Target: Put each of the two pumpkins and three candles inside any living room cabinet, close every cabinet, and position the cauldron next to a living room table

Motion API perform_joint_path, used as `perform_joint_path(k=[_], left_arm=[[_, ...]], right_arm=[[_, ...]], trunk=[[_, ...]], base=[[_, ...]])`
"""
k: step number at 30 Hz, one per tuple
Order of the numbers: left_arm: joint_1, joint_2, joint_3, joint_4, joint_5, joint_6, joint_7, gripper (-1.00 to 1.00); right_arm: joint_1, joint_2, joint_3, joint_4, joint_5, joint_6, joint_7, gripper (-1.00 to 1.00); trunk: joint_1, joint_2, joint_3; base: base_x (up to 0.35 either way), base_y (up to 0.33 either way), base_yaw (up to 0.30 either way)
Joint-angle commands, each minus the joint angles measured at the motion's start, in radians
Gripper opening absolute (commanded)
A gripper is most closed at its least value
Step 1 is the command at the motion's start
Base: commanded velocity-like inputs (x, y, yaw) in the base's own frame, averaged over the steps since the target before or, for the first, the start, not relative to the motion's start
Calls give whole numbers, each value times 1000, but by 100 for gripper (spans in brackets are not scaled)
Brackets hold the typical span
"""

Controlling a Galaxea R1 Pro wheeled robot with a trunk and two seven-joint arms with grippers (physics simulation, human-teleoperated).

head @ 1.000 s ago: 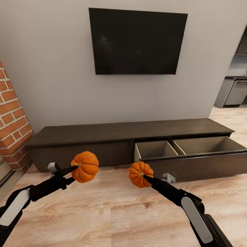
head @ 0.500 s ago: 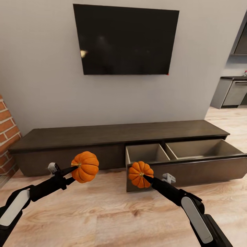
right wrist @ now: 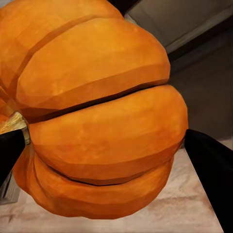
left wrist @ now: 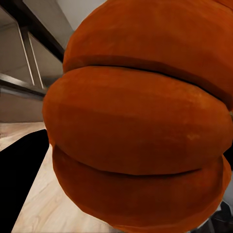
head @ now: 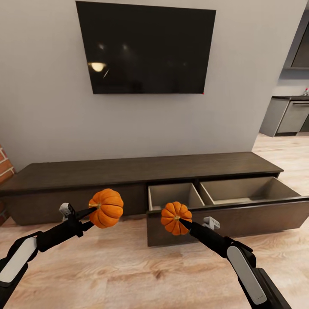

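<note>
I hold two orange ribbed pumpkins above the wooden floor. The larger pumpkin (head: 106, 208) (left wrist: 141, 121) sits in my left gripper (head: 95, 209), which is shut on it. My right gripper (head: 180, 220) is shut on the smaller pumpkin (head: 175, 218) (right wrist: 97, 111). Ahead stands the long low dark-brown cabinet (head: 86, 171) against the wall. Its right drawer (head: 223, 214) is pulled out, showing two pale beige compartments with nothing in them. The smaller pumpkin hangs just in front of that drawer's left end.
A black TV (head: 146, 49) hangs on the grey wall above the cabinet. A brick edge (head: 4, 169) shows at far left. A kitchen area with a grey appliance (head: 294, 116) lies at far right. Light wood floor (head: 128, 270) spreads in front.
The whole view has shifted: cabinet and TV slid left and look nearer, and the brick wall has nearly left the frame. Both arms and pumpkins keep their place in the picture.
</note>
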Motion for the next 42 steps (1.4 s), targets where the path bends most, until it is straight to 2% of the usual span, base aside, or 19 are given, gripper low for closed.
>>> perform_joint_path(k=[1,14,20,33,42], left_arm=[[-1,0,0,0,0,3,-1,-100],[-1,-1,-7,-1,-2,2,0,-100],[-1,-1,-8,-1,-2,3,0,-100],[-1,-1,-8,-1,0,3,1,-100],[-1,-1,-3,-1,1,3,60,-100]], right_arm=[[-1,0,0,0,0,3,3,-100],[-1,0,0,0,0,2,4,-100],[-1,0,0,0,0,3,3,-100],[-1,-2,0,0,-1,3,3,-100],[-1,-3,0,-2,-1,3,3,-100]], trunk=[[0,0,-1],[0,0,-1],[0,0,0],[0,0,9],[0,0,11]], base=[[78,-56,0],[192,-216,0],[45,-311,-19],[1,-322,-238],[0,-322,-97]])
